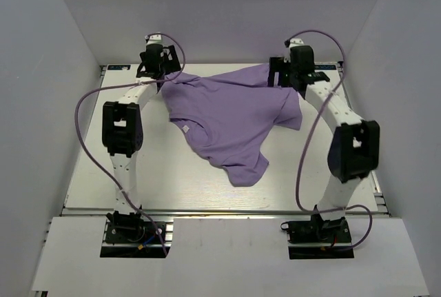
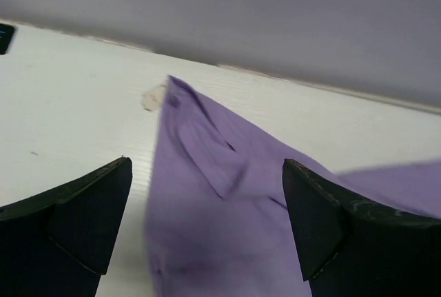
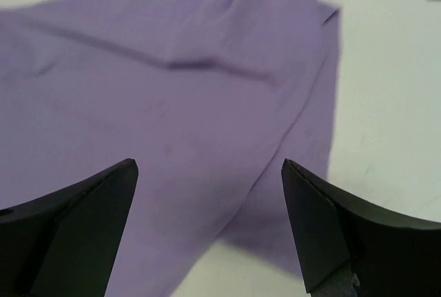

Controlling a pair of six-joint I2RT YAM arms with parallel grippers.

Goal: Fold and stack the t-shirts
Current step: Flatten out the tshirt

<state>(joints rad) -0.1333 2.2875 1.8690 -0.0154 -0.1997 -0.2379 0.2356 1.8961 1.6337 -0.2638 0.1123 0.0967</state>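
A lavender t-shirt lies spread and rumpled on the white table, neck with white tag toward the left. My left gripper is open at the shirt's far left corner; in the left wrist view the cloth runs between its fingers, its pointed tip toward the back wall. My right gripper is open at the shirt's far right corner; in the right wrist view it hovers over the cloth and its edge.
Grey walls enclose the table on three sides, close behind both grippers. Thin purple cables loop beside each arm. The near part of the table in front of the shirt is bare.
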